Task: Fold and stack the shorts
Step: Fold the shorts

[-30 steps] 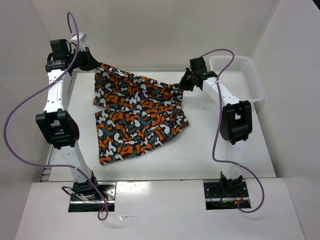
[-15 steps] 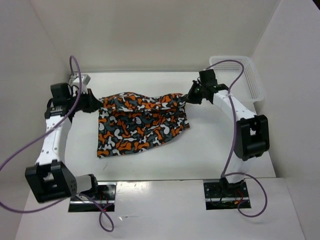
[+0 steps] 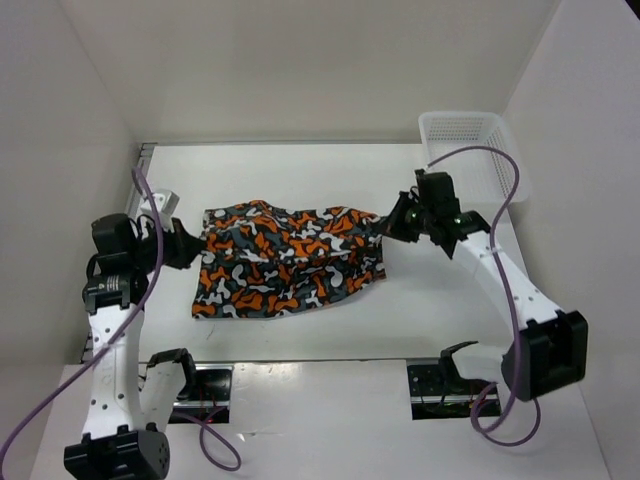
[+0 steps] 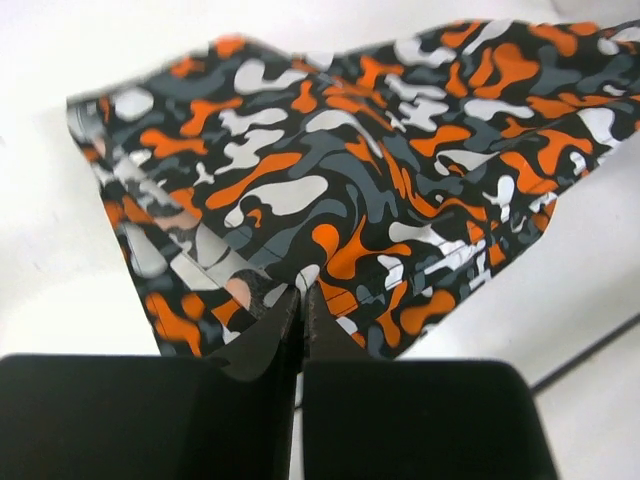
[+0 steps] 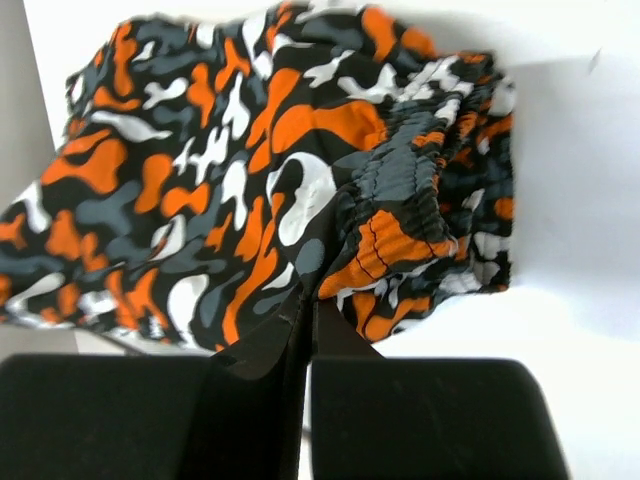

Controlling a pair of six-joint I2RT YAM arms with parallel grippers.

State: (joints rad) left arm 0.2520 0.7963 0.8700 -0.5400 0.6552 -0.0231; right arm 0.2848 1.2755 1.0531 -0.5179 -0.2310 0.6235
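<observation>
Shorts [image 3: 290,265] right in the middle of the white table [image 3: 300,180], and both arms have hold of them! The table fills the top view, walled in white on three sides. Across its centre the orange, grey, black and white camouflage fabric lies as a wide, rumpled band running left to right, layers doubled over one another, the near edge sagging toward the table's near-left corner.

The left arm [image 3: 110,350] stands up along the left edge, a purple cable [image 3: 60,400] looping off it. The right arm [image 3: 510,290] reaches in from the near-right corner with its own purple cable arcing over it.

Tucked in the far-right corner sits a white plastic mesh basket [image 3: 470,150], well apart from the fabric.

Now the tools. The left gripper [image 3: 195,245] is at the cloth's left end, fingers pressed together, and its wrist view shows fabric nipped right at the tips, the rest fanning away over the table. The right gripper [image 3: 392,222] is at the right end, fingers likewise pressed together. Its wrist view shows the gathered elastic waistband [image 5: 400,190] bunched just beyond the tips, cloth pinched there too.
</observation>
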